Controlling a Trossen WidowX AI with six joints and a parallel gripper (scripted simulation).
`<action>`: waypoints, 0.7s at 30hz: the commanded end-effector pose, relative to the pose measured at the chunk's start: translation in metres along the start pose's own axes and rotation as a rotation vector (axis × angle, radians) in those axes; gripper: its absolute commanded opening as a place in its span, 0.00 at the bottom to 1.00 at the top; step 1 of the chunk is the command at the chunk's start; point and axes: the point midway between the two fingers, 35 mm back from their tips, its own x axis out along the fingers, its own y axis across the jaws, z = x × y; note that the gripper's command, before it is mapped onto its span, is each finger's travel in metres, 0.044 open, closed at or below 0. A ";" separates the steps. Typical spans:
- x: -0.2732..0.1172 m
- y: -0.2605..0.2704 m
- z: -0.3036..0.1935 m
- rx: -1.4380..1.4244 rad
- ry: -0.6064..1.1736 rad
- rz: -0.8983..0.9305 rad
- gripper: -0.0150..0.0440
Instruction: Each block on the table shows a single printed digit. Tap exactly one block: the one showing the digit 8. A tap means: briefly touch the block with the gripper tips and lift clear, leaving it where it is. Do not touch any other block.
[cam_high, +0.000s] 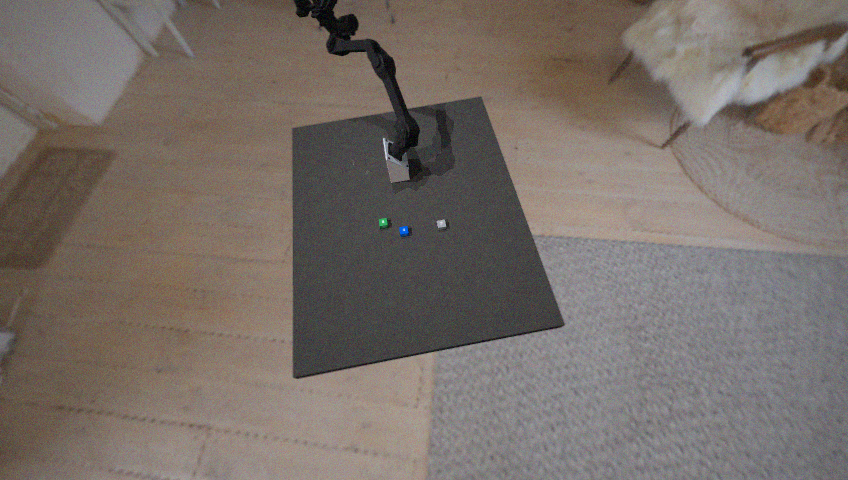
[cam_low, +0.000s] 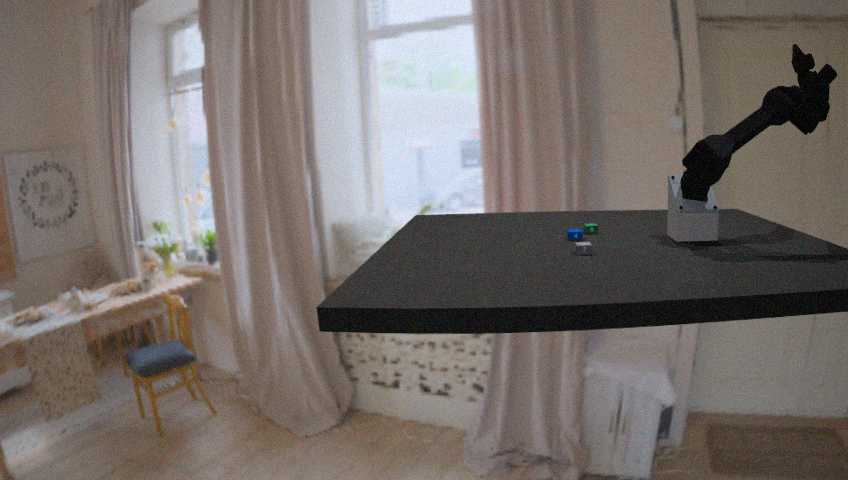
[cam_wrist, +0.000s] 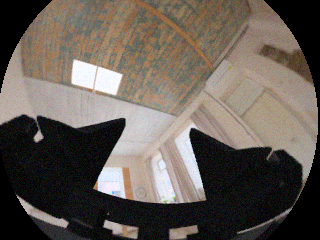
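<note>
A green block (cam_high: 383, 223) (cam_low: 590, 228) shows a small digit that may be an 8, too small to read surely. A blue block (cam_high: 404, 231) (cam_low: 574, 234) beside it shows what looks like a 4. A white-grey block (cam_high: 441, 224) (cam_low: 583, 248) stands apart from these two; its digit is faint, perhaps a 7. My gripper (cam_low: 813, 57) (cam_wrist: 158, 126) is open and empty, raised high behind the arm's base, far from all the blocks and pointing upward. No block shows in the wrist view, only the ceiling, walls and windows.
The blocks lie on a dark table (cam_high: 416, 297) (cam_low: 464, 279). The arm's pale base (cam_high: 399, 173) (cam_low: 692, 226) stands on the table on the far side of the blocks in the top view.
</note>
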 end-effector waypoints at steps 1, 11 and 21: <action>0.004 0.000 -0.003 0.003 0.005 -0.001 0.93; 0.127 0.019 -0.133 0.072 0.227 -0.048 0.93; 0.193 0.085 -0.322 0.058 0.600 -0.086 0.93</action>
